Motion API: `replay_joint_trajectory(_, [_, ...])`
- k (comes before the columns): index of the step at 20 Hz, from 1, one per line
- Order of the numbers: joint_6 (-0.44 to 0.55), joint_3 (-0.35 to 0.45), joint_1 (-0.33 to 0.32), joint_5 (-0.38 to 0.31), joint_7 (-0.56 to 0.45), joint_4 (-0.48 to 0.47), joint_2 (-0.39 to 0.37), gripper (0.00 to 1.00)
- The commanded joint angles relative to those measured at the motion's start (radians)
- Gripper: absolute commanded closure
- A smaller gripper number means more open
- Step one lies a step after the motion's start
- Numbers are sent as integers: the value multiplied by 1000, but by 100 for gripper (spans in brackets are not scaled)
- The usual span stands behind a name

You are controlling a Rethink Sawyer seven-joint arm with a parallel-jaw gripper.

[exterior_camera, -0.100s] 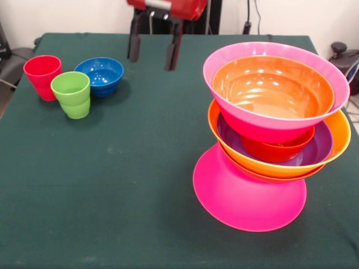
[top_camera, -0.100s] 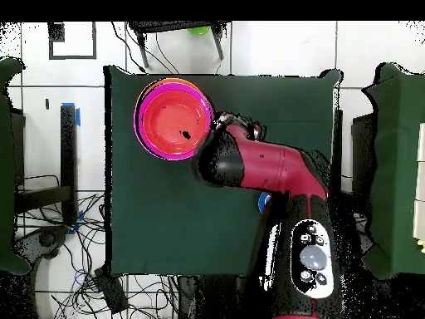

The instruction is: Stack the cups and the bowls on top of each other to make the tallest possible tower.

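My gripper [exterior_camera, -0.100s: 153,47] hangs open and empty above the far middle of the table. The tower [exterior_camera, -0.100s: 269,140] stands at the right on an upturned hot pink bowl [exterior_camera, -0.100s: 247,196]. On that base nest a large orange bowl [exterior_camera, -0.100s: 338,133], a purple bowl [exterior_camera, -0.100s: 321,150] and a small red-orange bowl [exterior_camera, -0.100s: 277,151]. Above them a second hot pink bowl [exterior_camera, -0.100s: 263,124] sits tilted, with an orange bowl [exterior_camera, -0.100s: 273,87] inside it. At the far left stand the red cup [exterior_camera, -0.100s: 42,75], the lime green cup [exterior_camera, -0.100s: 72,94] and the small blue bowl [exterior_camera, -0.100s: 101,74], all upright. In the overhead view the tower [top_camera, -0.100s: 170,120] lies beside the arm [top_camera, -0.100s: 282,179], which hides the cups.
A dark green cloth covers the table [exterior_camera, -0.100s: 123,185]. The cups and the blue bowl stand close together, the green cup nearly touching the bowl. From above, a sliver of blue [top_camera, -0.100s: 263,200] shows under the arm, and cables lie on the floor [top_camera, -0.100s: 83,274] by the table.
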Motion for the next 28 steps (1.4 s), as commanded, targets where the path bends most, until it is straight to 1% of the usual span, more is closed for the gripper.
replay_joint_trajectory(1, [-43, 143, -43, -106, -43, 107, 93, 0])
replay_joint_trajectory(5, [-39, 156, -81, -134, -58, 113, 114, 0])
replay_joint_trajectory(7, [-12, 153, -93, -140, -64, 114, 124, 0])
replay_joint_trajectory(8, [-14, 154, -104, -149, -67, 121, 125, 0])
replay_joint_trajectory(11, [-19, 164, -132, -174, -76, 136, 119, 0])
replay_joint_trajectory(17, [-23, 170, -164, -220, -77, 161, 108, 0])
replay_joint_trajectory(21, [26, 189, -193, -237, -108, 156, 89, 0])
replay_joint_trajectory(24, [71, 209, -216, -244, -136, 150, 60, 0])
replay_joint_trajectory(28, [99, 227, -239, -255, -148, 145, 51, 0])
